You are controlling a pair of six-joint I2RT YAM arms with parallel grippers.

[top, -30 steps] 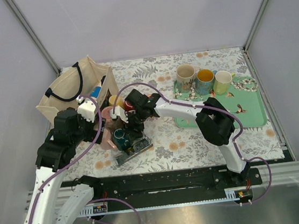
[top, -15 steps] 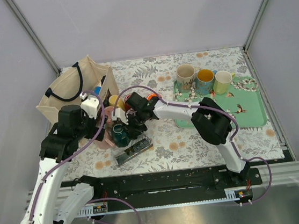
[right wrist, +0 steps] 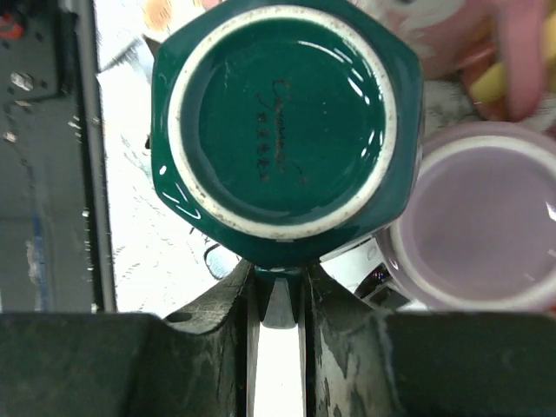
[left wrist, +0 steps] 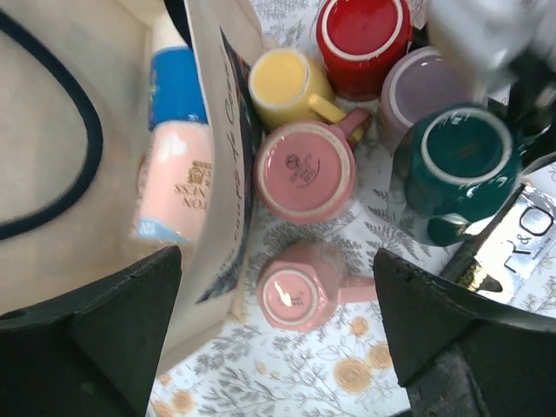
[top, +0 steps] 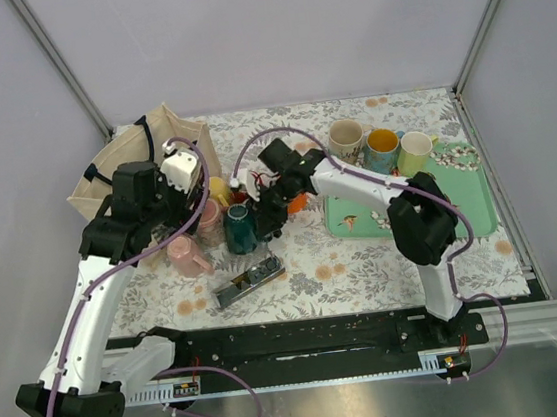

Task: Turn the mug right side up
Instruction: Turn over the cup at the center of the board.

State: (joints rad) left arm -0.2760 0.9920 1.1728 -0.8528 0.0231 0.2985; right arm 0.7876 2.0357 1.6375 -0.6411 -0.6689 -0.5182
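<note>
Left wrist shows green mug (left wrist: 456, 161) inverted, axis near vertical.

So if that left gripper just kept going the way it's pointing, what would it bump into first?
Probably the small pink mug, bottom up, right ahead of the open left gripper; depth is hard to judge.

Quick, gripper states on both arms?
Left gripper: open, holding nothing.
Right gripper: closed on the upside-down dark green ceramic mug, at its handle.
</note>
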